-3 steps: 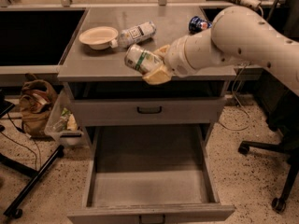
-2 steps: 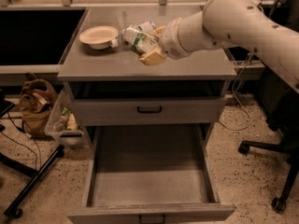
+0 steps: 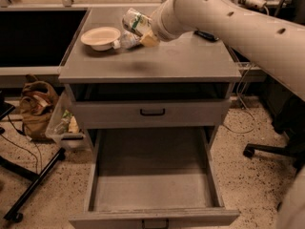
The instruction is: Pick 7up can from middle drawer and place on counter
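Observation:
My gripper [image 3: 142,28] is shut on the 7up can [image 3: 135,21], a white-and-green can held tilted just above the back left of the counter [image 3: 157,63]. One yellowish fingertip [image 3: 149,40] shows under the can. The can hangs right beside the bowl and over the clear bottle. The middle drawer [image 3: 152,180] stands pulled out low in front, its grey floor bare. My white arm reaches in from the upper right.
A cream bowl [image 3: 100,36] sits on the counter's left. A clear plastic bottle [image 3: 124,42] lies next to it, partly behind the can. A dark flat object [image 3: 207,35] lies at the right. The upper drawer with black handle [image 3: 152,112] is nearly closed. A brown bag [image 3: 35,104] sits on the floor at left.
My gripper has carried the can up and to the left, from the counter's front edge to above its back left, near the bowl and bottle.

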`<state>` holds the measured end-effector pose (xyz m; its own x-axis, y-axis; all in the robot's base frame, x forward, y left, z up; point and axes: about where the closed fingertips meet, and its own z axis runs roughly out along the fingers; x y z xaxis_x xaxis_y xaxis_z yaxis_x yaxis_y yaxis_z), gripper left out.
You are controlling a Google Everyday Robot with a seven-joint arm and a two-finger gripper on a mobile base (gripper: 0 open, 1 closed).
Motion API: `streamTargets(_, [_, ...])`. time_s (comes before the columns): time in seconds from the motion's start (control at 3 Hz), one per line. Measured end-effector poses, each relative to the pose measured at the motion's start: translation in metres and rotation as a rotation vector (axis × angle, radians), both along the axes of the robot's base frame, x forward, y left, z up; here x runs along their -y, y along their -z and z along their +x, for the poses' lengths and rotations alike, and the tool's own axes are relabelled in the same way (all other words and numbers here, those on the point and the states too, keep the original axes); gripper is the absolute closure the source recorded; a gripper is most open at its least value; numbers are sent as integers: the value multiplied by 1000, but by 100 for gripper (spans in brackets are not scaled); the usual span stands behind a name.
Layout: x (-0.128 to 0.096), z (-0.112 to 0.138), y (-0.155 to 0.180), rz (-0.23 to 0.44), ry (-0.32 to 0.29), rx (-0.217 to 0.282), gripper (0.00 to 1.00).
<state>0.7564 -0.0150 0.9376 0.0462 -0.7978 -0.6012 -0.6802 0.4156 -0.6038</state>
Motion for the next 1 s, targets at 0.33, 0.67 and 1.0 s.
streamTargets(0.33, [31,23,33,-53,111,-128,100])
streamTargets(0.67, [47,22,76,-37,129,-318,100])
streamTargets(1.0, [53,3,108,-10,59,-476,100])
